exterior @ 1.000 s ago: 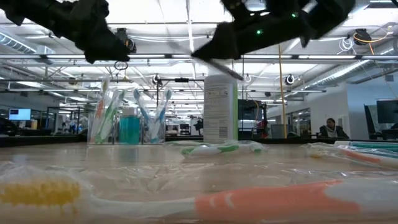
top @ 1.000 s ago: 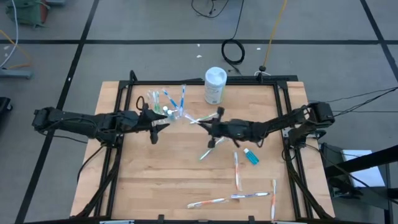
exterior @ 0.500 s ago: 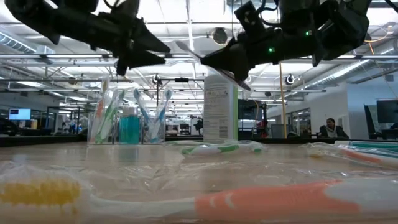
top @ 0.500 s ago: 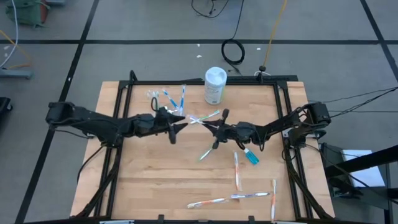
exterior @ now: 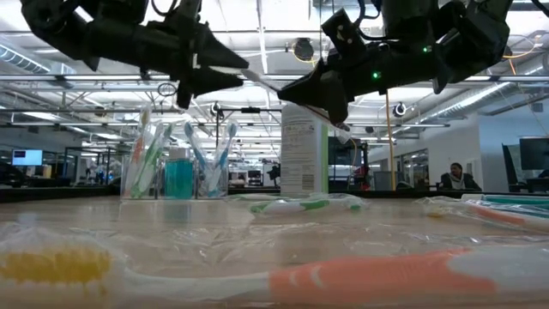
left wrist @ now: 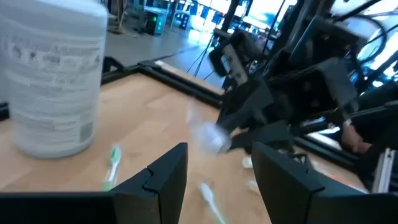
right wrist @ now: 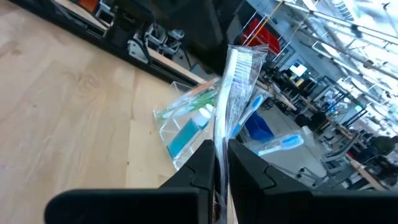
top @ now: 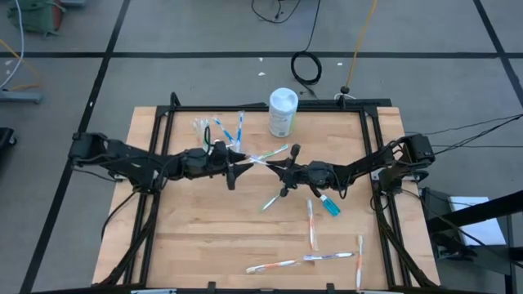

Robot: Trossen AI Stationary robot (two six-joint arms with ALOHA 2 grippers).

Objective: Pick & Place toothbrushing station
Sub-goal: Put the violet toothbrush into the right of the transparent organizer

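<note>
Right gripper (top: 278, 166) pinched on a wrapped toothbrush (right wrist: 236, 81), held above the middle of the table (top: 204, 237), brush head poking out toward the left arm. Left gripper (top: 239, 161) fingers spread, empty, tips just beside that brush's free end; can't tell if touching. Clear cup (exterior: 176, 172) with several toothbrushes and a teal tube sits near the far edge, left of the white canister (top: 283, 112). Loose toothbrushes (top: 314, 229) lie toward the near right corner; a teal tube (top: 329, 205) near the right edge.
</note>
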